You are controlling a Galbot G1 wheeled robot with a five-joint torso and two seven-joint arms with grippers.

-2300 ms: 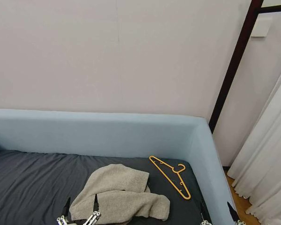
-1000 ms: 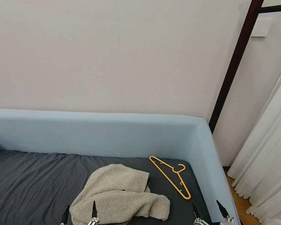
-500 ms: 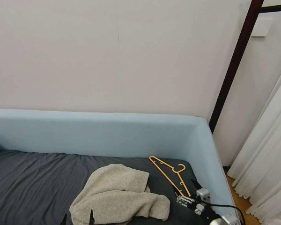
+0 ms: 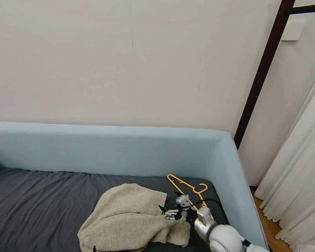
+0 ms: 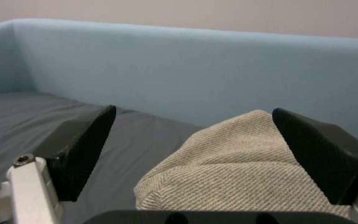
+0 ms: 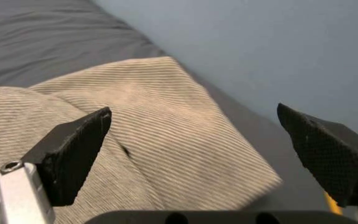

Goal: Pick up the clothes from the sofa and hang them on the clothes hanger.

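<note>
A beige knit garment [image 4: 128,220] lies crumpled on the dark grey sofa seat [image 4: 37,205]. An orange hanger [image 4: 188,189] lies flat just to its right, its lower part hidden behind my right arm. My right gripper [image 4: 167,212] hovers open at the garment's right edge. In the right wrist view the right gripper [image 6: 195,109] has wide-apart fingers above the garment [image 6: 135,140], with a bit of the hanger [image 6: 331,204] at the edge. My left gripper [image 5: 193,111] is open low in front of the garment [image 5: 241,172], not touching it.
The light blue sofa back [image 4: 110,149] runs behind the seat, and its arm [image 4: 233,184] closes the right side. A dark door frame [image 4: 260,73] and a white curtain [image 4: 299,184] stand to the right of the sofa.
My right arm has swung from the bottom right corner leftward over the hanger to the garment's right edge. My left gripper has sunk lower toward the bottom edge.
</note>
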